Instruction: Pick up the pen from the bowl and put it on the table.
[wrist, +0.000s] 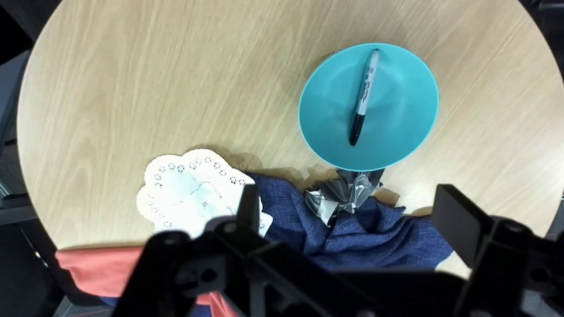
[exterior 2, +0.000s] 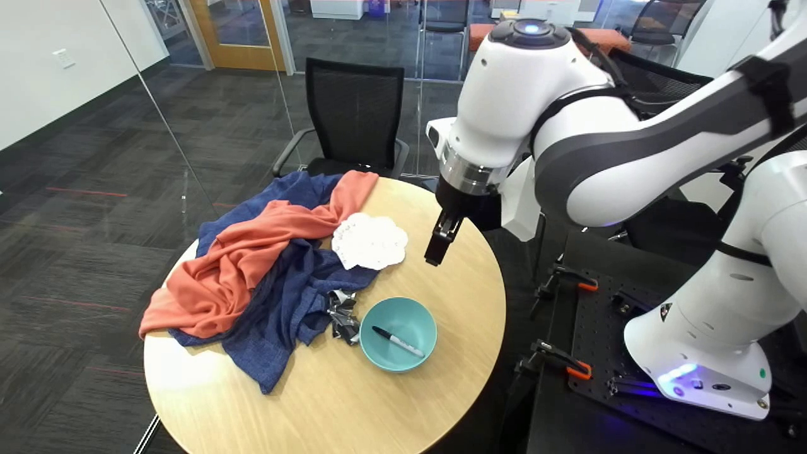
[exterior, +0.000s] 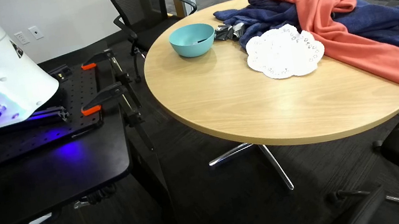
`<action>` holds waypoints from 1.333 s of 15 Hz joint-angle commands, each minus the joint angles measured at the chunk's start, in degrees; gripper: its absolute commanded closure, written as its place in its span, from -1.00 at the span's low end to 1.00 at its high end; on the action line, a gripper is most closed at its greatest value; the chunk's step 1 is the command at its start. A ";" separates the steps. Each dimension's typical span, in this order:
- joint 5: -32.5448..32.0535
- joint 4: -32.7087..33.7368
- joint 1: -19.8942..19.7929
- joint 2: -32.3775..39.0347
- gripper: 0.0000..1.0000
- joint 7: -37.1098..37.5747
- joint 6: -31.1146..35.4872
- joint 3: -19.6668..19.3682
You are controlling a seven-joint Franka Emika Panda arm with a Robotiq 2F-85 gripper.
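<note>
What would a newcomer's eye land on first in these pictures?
Probably the teal bowl on the round wooden table, with a black-and-grey pen lying inside, clearest in the wrist view. Next, the coral cloth draped across the navy cloth on the same table. The gripper hangs open above the table.

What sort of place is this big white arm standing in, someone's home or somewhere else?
More likely an office meeting room than a home, though I can't be sure: a mesh chair stands by a round table, and a glass-paned door shows in the background.
</note>
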 commanded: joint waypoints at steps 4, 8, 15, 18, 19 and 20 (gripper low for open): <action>-0.15 5.93 1.57 15.79 -1.00 7.30 5.68 0.39; 0.63 8.96 4.29 21.77 -1.00 8.34 6.13 -0.35; 0.51 8.64 5.08 21.81 -1.00 7.03 5.62 -1.29; 0.15 9.65 5.18 24.03 -1.00 6.95 6.75 -1.86; -0.50 10.09 5.28 25.36 -1.00 7.10 7.55 -2.40; -1.38 10.44 5.48 26.56 -1.00 7.93 8.29 -3.05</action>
